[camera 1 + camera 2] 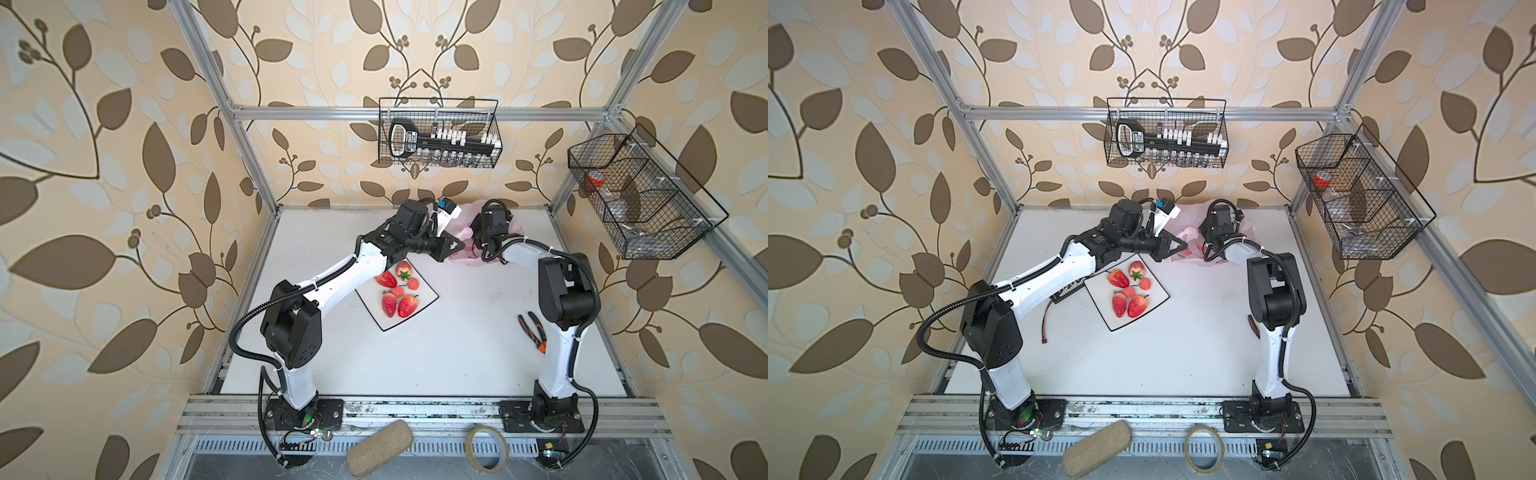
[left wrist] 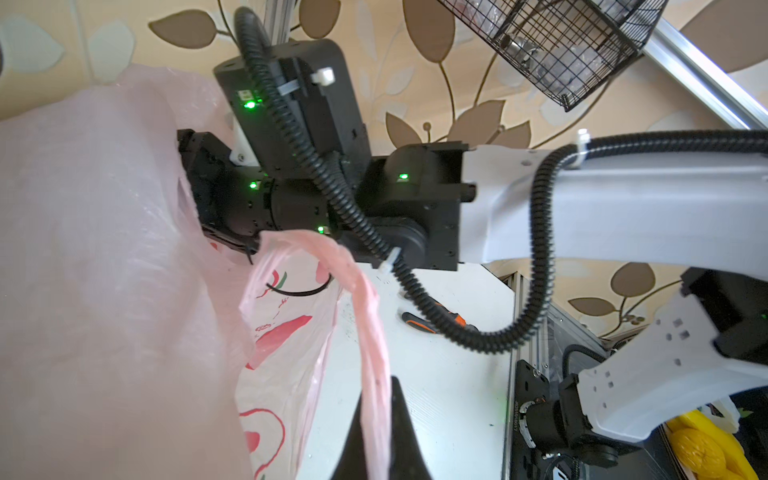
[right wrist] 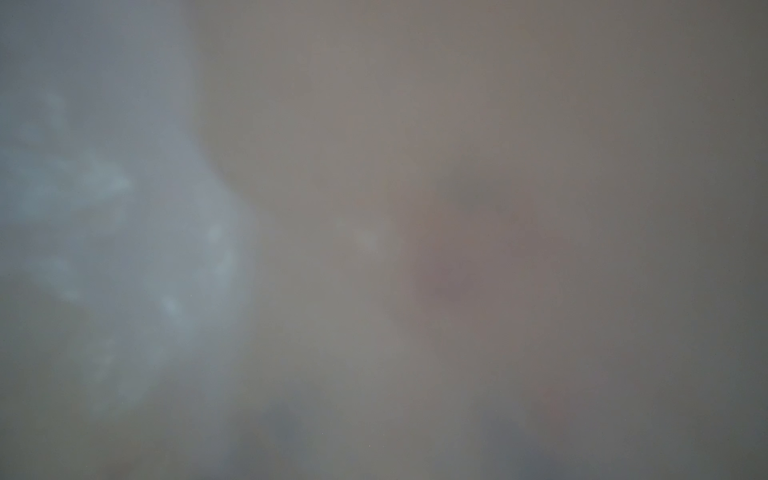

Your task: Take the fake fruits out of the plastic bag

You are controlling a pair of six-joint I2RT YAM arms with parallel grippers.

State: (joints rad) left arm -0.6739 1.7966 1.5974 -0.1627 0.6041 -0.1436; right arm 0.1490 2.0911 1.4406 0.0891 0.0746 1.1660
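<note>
Marks [image 2: 266,328] printed on plastic bag [image 2: 104,249] unreadable.

Top views overlook the table [image 1: 415,353]; right wrist seemingly inside plastic bag [image 2: 104,249].

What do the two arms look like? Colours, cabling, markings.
Both alike: left arm and right arm have white shell links, black boxy joint housings, black corrugated cable conduit fixed with white zip ties. Green status LEDs glow on joints. Left tool: black, triangular.
</note>
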